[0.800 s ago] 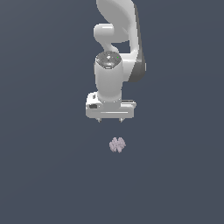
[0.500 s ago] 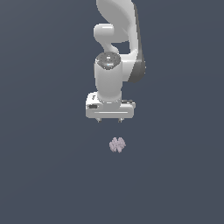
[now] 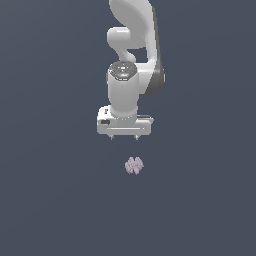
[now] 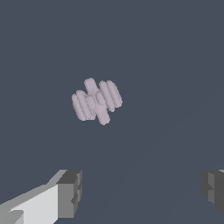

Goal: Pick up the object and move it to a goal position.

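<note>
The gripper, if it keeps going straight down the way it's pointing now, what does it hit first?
Probably the bare floor. The gripper is open and points down, but in the wrist view the object lies ahead of the gap between the fingers, not in it. Depth is hard to judge.

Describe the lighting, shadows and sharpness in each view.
Exterior view: flat, even light; the white arm has soft shading, but the object casts no visible shadow on the uniform dark floor, and its edges look slightly soft. Wrist view: the object is crisper, its ridges shaded, again shadowless; the fingers are cut off by the frame edge.
</note>
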Tool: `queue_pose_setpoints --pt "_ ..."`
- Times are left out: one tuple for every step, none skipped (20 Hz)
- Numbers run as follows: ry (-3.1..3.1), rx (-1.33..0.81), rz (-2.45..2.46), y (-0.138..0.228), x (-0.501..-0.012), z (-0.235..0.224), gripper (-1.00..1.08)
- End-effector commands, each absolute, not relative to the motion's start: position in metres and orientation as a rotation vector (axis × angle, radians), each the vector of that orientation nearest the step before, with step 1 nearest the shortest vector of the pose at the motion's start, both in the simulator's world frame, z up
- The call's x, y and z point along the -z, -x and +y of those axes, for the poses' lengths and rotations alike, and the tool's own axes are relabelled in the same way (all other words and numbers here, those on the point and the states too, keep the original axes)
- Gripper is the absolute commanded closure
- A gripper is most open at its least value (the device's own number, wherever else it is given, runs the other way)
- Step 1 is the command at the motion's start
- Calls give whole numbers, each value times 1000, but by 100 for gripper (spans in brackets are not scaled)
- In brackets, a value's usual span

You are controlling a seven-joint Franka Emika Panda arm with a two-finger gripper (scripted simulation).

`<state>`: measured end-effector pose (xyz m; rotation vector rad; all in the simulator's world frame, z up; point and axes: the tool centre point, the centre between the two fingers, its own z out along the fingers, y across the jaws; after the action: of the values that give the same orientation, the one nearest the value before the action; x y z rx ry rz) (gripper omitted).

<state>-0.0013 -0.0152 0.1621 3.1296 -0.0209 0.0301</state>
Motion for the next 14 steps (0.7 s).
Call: queue_pose_setpoints --pt "-3130 -30 -31 0 -162 -15 -92" --pt "-3130 -30 -40 0 -161 -14 -92" --pt "-3130 -30 -50 -1 -160 -14 -92" --pt "-3130 -29 -63 -2 -160 -13 -92" --pt "-3130 -29 -78 -3 -159 -13 -92" --pt "-3130 -28 -95 -5 -158 -12 -92" --pt "-3130 -28 -113 -6 -156 -12 -92" --pt "-3130 -27 -134 -8 -155 -11 -92" --pt "-3129 -26 -156 -9 -154 -10 -92" --pt "-3129 -26 -181 -11 -152 -9 -92" --pt "-3128 -25 -207 -13 -150 -8 -92" --pt "-3126 -24 -236 -15 -149 -7 -92" --pt "-3124 -23 -266 -18 -147 -6 -92" --pt "-3122 -22 -299 -20 -144 -4 -92"
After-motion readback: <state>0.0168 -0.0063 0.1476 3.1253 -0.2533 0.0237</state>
